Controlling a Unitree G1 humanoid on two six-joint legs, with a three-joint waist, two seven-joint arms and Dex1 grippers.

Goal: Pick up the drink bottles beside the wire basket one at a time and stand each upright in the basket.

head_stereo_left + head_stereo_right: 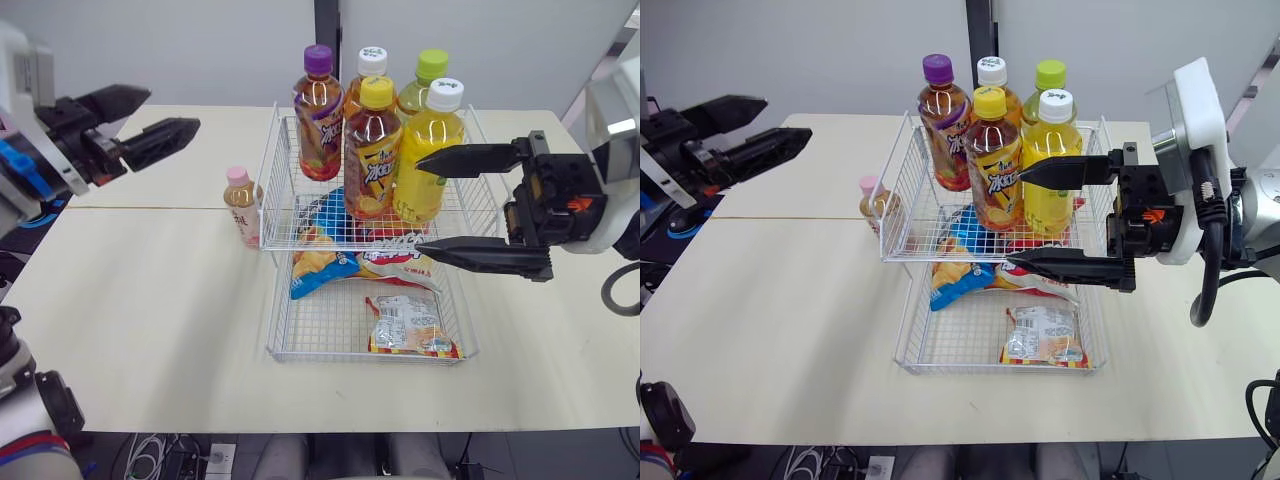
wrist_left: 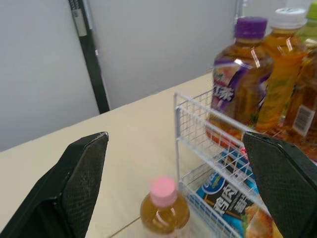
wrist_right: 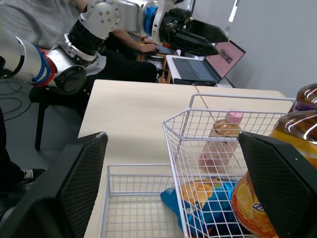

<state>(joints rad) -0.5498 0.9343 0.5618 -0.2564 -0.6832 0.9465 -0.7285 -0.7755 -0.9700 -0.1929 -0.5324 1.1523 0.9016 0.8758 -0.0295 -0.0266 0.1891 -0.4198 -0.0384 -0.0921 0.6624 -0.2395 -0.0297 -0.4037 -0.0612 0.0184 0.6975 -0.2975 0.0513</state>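
One bottle [image 1: 243,205] stands on the surface [image 1: 150,290] just left of the basket [image 1: 272,160]. The left tool [image 1: 172,110] gapes wide, well left of the basket. The right tool [image 1: 418,204], equally wide, is at its right side. Risk: an off-centre grip could tip the bottle.

Wire basket [image 1: 268,180] is showing white-coated metal; bottles [image 1: 372,150] are showing glossy clear plastic — table [image 1: 150,300] is appearing smooth, matt.

R gripper [image 3: 172,136] fingers wide apart; pink-cap bottle [image 3: 221,140] upright, seen thru wire basket [image 3: 223,111] mesh; laptop [image 3: 198,67] beyond.
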